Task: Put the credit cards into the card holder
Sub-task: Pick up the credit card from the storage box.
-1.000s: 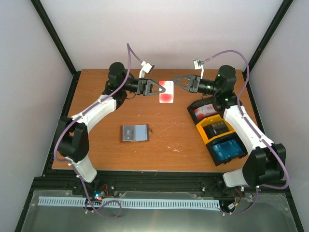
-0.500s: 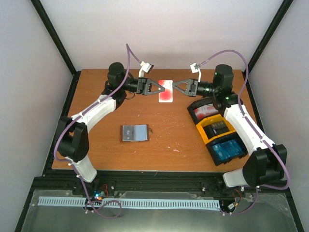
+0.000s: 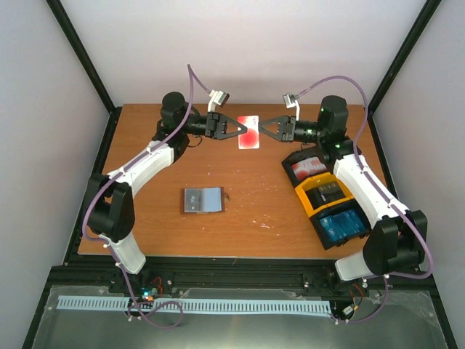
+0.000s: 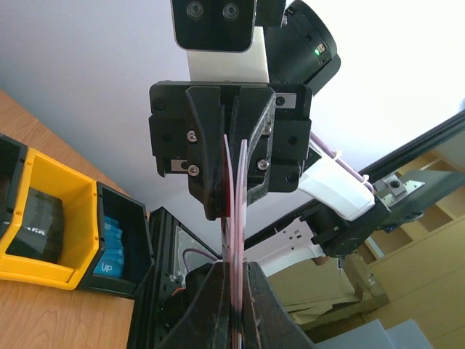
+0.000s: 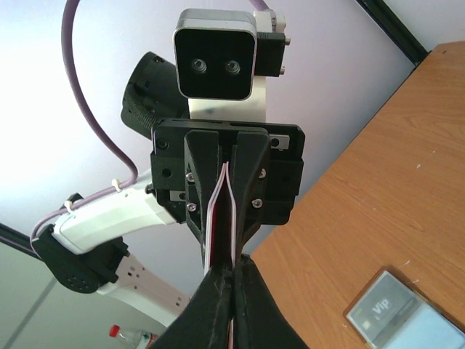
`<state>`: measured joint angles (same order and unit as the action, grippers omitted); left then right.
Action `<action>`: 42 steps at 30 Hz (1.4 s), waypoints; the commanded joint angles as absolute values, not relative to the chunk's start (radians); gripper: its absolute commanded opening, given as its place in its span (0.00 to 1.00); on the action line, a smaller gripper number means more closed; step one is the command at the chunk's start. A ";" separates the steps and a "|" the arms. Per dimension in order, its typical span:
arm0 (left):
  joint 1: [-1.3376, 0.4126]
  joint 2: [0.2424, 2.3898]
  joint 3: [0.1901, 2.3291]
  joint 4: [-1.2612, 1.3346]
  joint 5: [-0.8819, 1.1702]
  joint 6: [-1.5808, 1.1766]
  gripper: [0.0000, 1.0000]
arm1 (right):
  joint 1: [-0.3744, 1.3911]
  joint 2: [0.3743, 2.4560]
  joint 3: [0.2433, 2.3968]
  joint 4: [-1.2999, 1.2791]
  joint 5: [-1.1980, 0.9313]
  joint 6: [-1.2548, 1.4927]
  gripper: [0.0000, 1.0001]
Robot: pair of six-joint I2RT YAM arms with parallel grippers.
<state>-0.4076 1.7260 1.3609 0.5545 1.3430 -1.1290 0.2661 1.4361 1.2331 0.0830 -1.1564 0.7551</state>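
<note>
A small stack of red and white credit cards (image 3: 248, 131) hangs in the air over the far middle of the table, held from both sides. My left gripper (image 3: 242, 129) is shut on its left edge and my right gripper (image 3: 260, 131) is shut on its right edge. In the left wrist view the cards (image 4: 235, 218) stand edge-on between my fingers, splayed slightly apart toward the right gripper (image 4: 231, 156). The right wrist view shows the same cards (image 5: 221, 218). The brown card holder (image 3: 202, 199) lies open on the table, its grey-blue inside up, and also shows in the right wrist view (image 5: 396, 313).
Three trays stand in a row at the right: a black one with red and white cards (image 3: 309, 167), a yellow one with dark cards (image 3: 327, 195), and a black one with blue cards (image 3: 343, 225). The yellow tray (image 4: 43, 225) also shows in the left wrist view.
My right gripper moved left to the cards held by my left gripper and shut on their right edge. The cards shifted slightly.
</note>
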 commanded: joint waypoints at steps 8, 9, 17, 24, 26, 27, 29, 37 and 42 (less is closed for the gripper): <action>-0.423 1.790 1.457 0.598 1.275 -1.256 0.01 | 0.311 1.500 1.278 0.121 -1.187 0.904 0.11; -0.423 1.795 1.463 0.596 1.274 -1.270 0.01 | 0.311 1.508 1.288 0.097 -1.185 0.905 0.11; -0.416 1.815 1.484 0.555 1.271 -1.339 0.01 | 0.311 1.539 1.289 0.101 -1.163 0.996 0.03; -0.401 1.814 1.465 0.498 1.269 -1.324 0.08 | 0.311 1.528 1.281 0.128 -1.083 1.081 0.03; -0.393 1.810 1.453 0.496 1.269 -1.335 0.09 | 0.310 1.525 1.284 0.116 -1.053 1.114 0.03; -0.389 1.809 1.448 0.496 1.269 -1.344 0.10 | 0.309 1.523 1.283 0.114 -1.041 1.132 0.03; -0.382 1.810 1.443 0.496 1.272 -1.359 0.10 | 0.310 1.522 1.280 0.106 -1.021 1.162 0.03; -0.370 1.817 1.410 0.490 1.278 -1.399 0.10 | 0.303 1.524 1.292 0.090 -0.980 1.223 0.03; -0.363 1.813 1.392 0.490 1.278 -1.406 0.10 | 0.285 1.522 1.289 0.080 -0.972 1.237 0.03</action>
<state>-0.3706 1.8061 1.4071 0.5072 1.2789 -1.3907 0.2943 1.5249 1.2819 0.0608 -1.0058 1.1980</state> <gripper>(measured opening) 0.101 0.032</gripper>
